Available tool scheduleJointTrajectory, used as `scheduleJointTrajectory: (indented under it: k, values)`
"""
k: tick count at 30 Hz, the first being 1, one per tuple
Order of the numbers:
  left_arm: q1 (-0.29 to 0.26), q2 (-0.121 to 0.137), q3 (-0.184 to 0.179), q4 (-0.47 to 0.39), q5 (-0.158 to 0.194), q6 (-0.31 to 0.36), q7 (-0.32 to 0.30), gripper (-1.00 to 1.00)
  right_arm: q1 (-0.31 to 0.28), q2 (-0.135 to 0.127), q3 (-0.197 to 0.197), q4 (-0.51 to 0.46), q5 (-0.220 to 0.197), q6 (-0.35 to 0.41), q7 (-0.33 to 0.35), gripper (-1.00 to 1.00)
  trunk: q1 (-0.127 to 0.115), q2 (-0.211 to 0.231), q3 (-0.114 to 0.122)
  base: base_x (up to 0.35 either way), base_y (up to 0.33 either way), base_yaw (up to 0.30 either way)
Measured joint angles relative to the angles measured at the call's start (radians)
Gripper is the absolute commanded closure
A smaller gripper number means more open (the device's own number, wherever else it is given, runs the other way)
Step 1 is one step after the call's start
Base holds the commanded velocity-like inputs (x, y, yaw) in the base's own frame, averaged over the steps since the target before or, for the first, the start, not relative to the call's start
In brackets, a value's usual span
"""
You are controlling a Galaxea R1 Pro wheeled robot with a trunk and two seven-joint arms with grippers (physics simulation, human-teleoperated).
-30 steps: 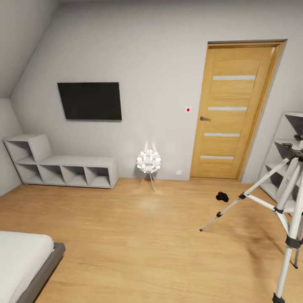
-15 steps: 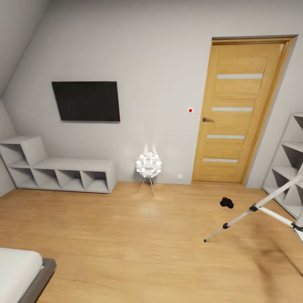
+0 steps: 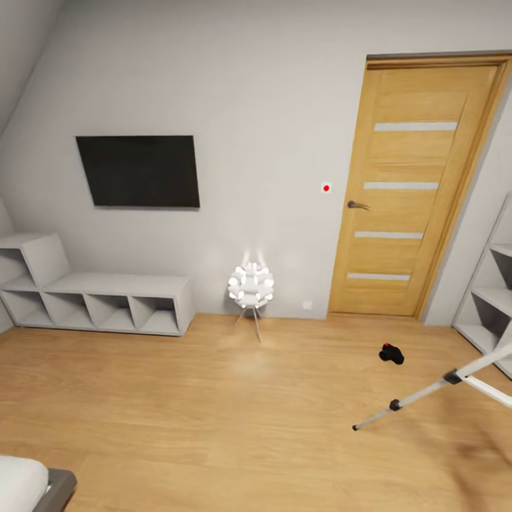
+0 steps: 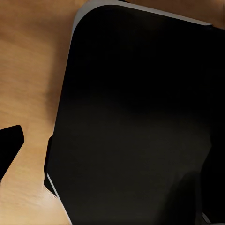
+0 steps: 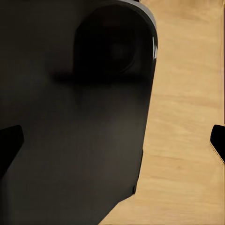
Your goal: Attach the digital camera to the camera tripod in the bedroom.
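Observation:
The digital camera (image 3: 391,353), small and black with a red dot on top, lies on the wood floor in front of the door. Of the camera tripod (image 3: 427,392), one silver leg with black joints slants in from the right edge of the head view; its head is out of frame. In the left wrist view my left gripper (image 4: 112,140) hangs over the robot's black base (image 4: 140,117), with one dark fingertip (image 4: 9,147) at the frame's edge. My right gripper (image 5: 112,140) stands open, its fingertips (image 5: 9,143) wide apart over the black base and floor. Neither holds anything.
A wooden door (image 3: 419,185) stands shut at the back right. A white ball lamp on thin legs (image 3: 250,286) stands by the wall. A low grey cube shelf (image 3: 92,295) runs along the left, under a wall TV (image 3: 139,171). A grey shelf (image 3: 494,299) stands right, a bed corner (image 3: 28,487) near left.
The head view has moved forward and shifted. The tripod has slid toward the right edge until just one leg shows, and less of the bed is in frame. The camera lies where it was.

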Motion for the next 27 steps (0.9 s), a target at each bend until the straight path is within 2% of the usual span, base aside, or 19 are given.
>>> scheduleJointTrajectory:
  k: [27]
  values:
    - [0.0,-0.003,0.0,0.0,0.0,-0.001,0.001,-1.0,0.0,-0.003,0.0,0.0,0.0,0.001,0.0,-1.0,0.0,0.0,0.0,0.323,0.0,0.0]
